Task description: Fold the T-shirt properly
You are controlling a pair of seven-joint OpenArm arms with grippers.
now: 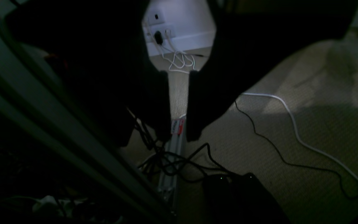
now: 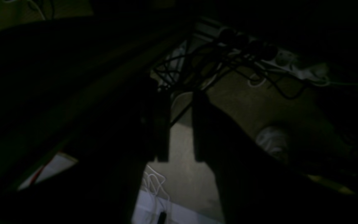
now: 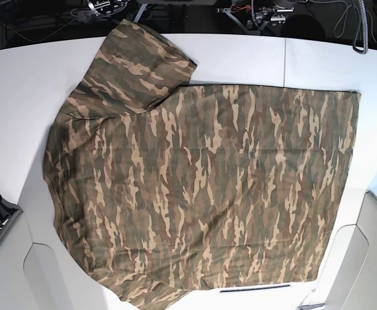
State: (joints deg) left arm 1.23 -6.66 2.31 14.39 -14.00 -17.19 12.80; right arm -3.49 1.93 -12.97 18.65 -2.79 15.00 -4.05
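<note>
One camouflage T-shirt (image 3: 201,187) fills most of the base view, spread flat on a white table (image 3: 20,97) with its hem toward the right of the frame and its shoulders toward the left. A short sleeve (image 3: 136,64) juts to the upper left of the frame, lying flat on the tabletop. The lower sleeve runs off the bottom edge. No arm reaches over the cloth in this view.

Both wrist cameras look down past the table at a carpeted floor (image 1: 306,130). In the left wrist view, the left gripper (image 1: 179,124) hangs dark at frame centre, its two fingers parted with a strip of carpet and a metal rail (image 1: 172,161) showing between them, holding nothing. A white cable (image 1: 294,124) and black cables (image 1: 259,137) trail across the right half, and a wall socket (image 1: 160,34) sits at the top centre.

The right wrist view is very dim. The right gripper (image 2: 180,137) stands at frame centre, fingers apart and empty, floor visible in the gap. A tangle of black leads (image 2: 216,65) and a power strip (image 2: 284,59) lie in the upper right.
</note>
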